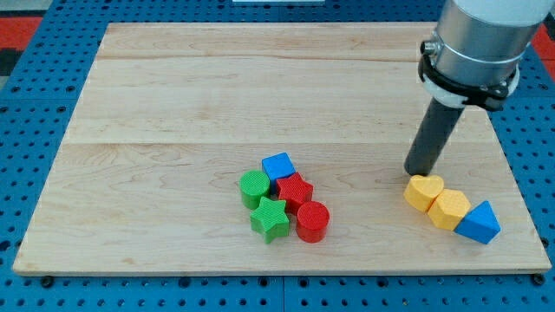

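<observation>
- Nearest the camera, close to the board's near edge, sit two plastic blocks: a green star block [270, 219] and, just right of it, a red cylinder block [312, 221].
- Packed against them on the far side are a green cylinder block [254, 185], a red star-like block [295, 191] and a blue cube block [278, 165]; the five form one tight cluster slightly left of centre, each touching a neighbour.
- At the right, near the front corner, three more lie in a touching row: a yellow heart block [424, 191], a yellow hexagonal block [449, 209] and a blue triangular block [478, 224].
- My tip [421, 173] stands just on the far side of the yellow heart block, at or almost at its edge; I cannot tell whether it truly touches. It is well apart from the cluster.
- This rod has no fingers, so it opens on nothing and holds nothing; it can only push.
- As for progress, all I can judge is that the blocks lie in two separate groups.
- The pale wooden board [217, 95] lies on a blue perforated base [17, 130]. Its far half and left side hold no blocks; the right-hand row sits near the right and near edges, with little margin there.
</observation>
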`<move>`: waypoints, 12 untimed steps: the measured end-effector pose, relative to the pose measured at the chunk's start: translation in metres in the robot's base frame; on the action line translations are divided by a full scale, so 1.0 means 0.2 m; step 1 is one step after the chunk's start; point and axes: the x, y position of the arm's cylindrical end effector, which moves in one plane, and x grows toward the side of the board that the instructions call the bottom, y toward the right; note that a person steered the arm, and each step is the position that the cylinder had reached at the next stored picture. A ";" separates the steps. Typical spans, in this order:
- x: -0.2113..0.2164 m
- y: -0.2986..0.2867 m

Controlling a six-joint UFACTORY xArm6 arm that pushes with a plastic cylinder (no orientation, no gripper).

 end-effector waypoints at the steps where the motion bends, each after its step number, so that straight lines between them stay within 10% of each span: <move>1: -0.11 0.12; 5: 0.67 0.59; 12: 0.54 0.25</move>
